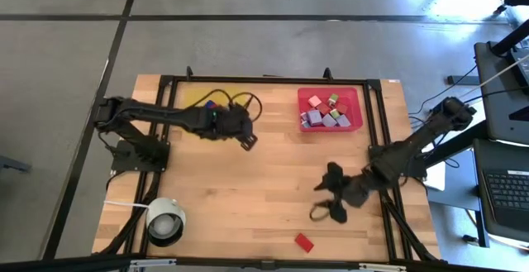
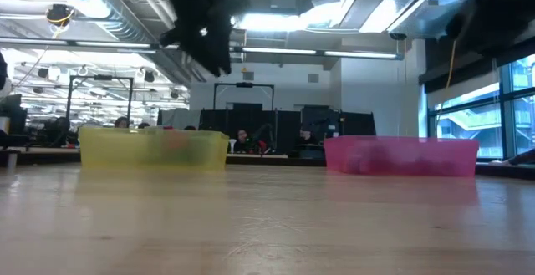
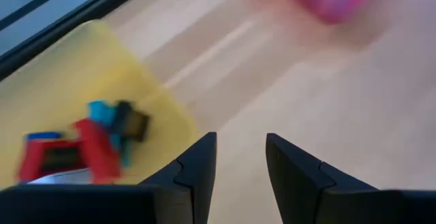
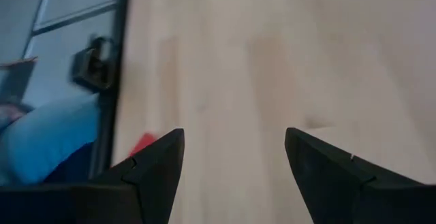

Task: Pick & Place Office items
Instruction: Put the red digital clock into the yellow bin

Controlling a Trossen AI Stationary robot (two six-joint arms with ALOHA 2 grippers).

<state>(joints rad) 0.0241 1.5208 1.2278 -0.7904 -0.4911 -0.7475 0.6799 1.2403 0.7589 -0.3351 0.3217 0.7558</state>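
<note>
Our left gripper [image 1: 247, 140] hangs beside the yellow tray [image 1: 197, 97], jaws apart, empty. Right gripper [image 1: 329, 200], jaws apart, likely must reach the red block [image 1: 304, 241] next.

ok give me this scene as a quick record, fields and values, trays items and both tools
yellow tray: far side of table, left, holds a few items, partly hidden by left arm
red tray: far side, right, holds a heap of small blocks
loose item: red block on the table near the front edge
left tool: above the table beside the yellow tray, fingers apart, nothing between them
right tool: over the table's right half, open, empty
white cylinder: front left corner
</note>
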